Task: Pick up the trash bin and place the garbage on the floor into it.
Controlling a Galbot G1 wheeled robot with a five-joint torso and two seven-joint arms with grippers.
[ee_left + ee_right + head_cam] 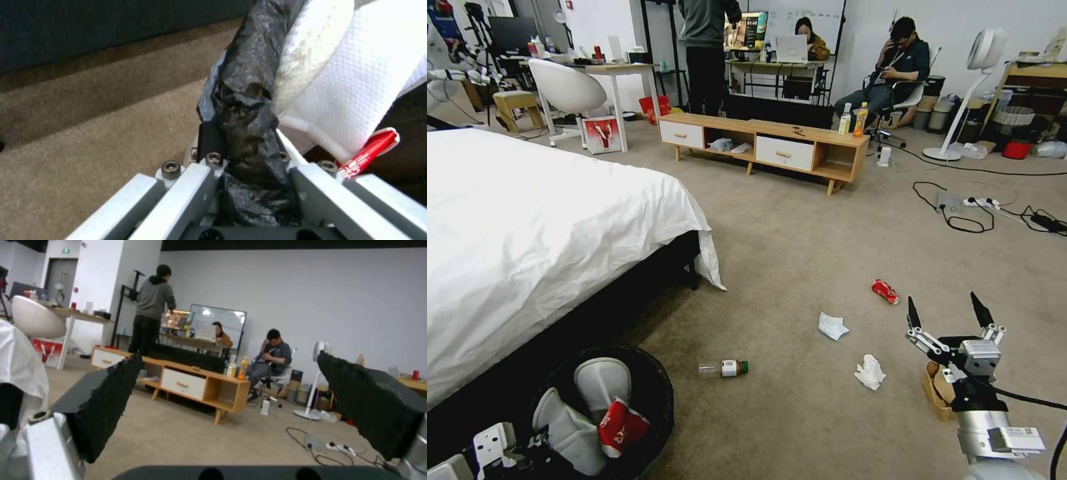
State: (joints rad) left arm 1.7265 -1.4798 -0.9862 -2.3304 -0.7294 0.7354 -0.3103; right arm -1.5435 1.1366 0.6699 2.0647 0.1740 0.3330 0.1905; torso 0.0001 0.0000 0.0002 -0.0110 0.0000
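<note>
The trash bin point(662, 400), lined with a black bag, hangs at the lower left beside the bed. My left gripper point(514, 450) is shut on its bagged rim point(249, 100). White crumpled paper point(356, 83) and a red-and-white paper cup point(620, 427) lie inside. On the floor point(800, 253) lie a crushed red can point(885, 291), two white tissues point(832, 326) point(870, 372) and a green-capped bottle point(724, 368). My right gripper point(947, 317) stands open above a brown paper bag point(937, 390), its fingers point(111, 396) pointing out into the room.
A bed with a white sheet point(527, 233) fills the left side. A low wooden TV stand point(760, 143) with two upright drink bottles point(854, 120) stands at the back. Cables and a power strip point(980, 203) lie at the right, near a standing fan point(970, 93).
</note>
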